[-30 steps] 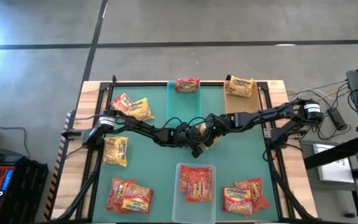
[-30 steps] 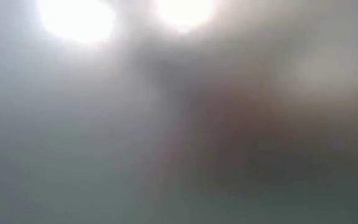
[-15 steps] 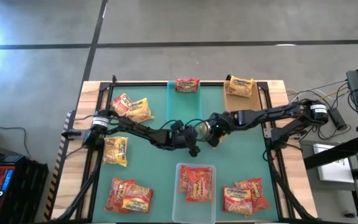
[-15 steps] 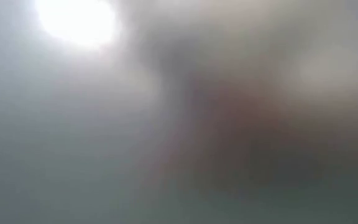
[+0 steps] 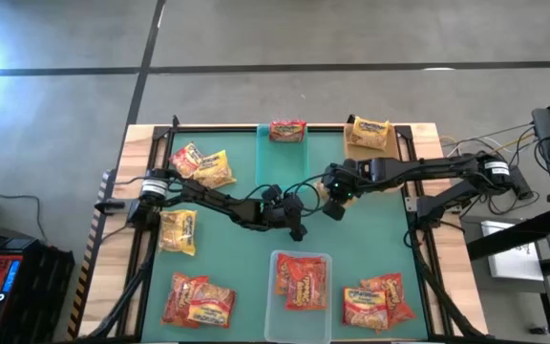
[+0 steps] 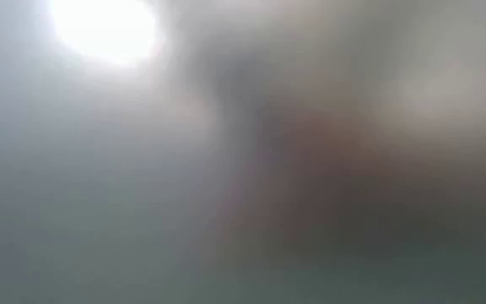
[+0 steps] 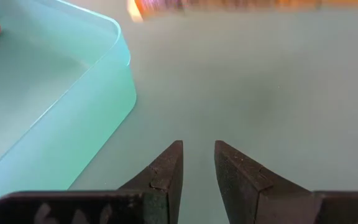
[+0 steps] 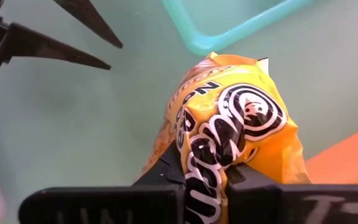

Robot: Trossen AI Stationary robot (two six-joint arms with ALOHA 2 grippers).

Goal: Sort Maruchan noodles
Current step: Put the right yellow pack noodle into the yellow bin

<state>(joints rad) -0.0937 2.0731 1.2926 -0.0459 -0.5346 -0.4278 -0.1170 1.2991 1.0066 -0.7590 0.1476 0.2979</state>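
While your right pincer (image 8: 205,177) pinches a yellow noodle packet (image 8: 229,134) mid-bench, its arm reaches inward. Your left pincer (image 7: 197,163) hangs narrowly parted, empty.

2 dark arms, the left arm (image 5: 208,198) and the right arm (image 5: 418,172), are built of slim black links joined by rounded joints, and each carries 1 pale grey band with a small dark mark near its base end, with thin black cables looping beside the wrists. The left gripper (image 7: 197,163) ends in 2 black wedge-shaped fingers (image 7: 166,171) tapering to blunt tips, mounted on a flat black bar with faint raised lettering. The right gripper (image 8: 205,180) has the same black bar behind its 2 fingers, with pale scratched markings at 1 end.
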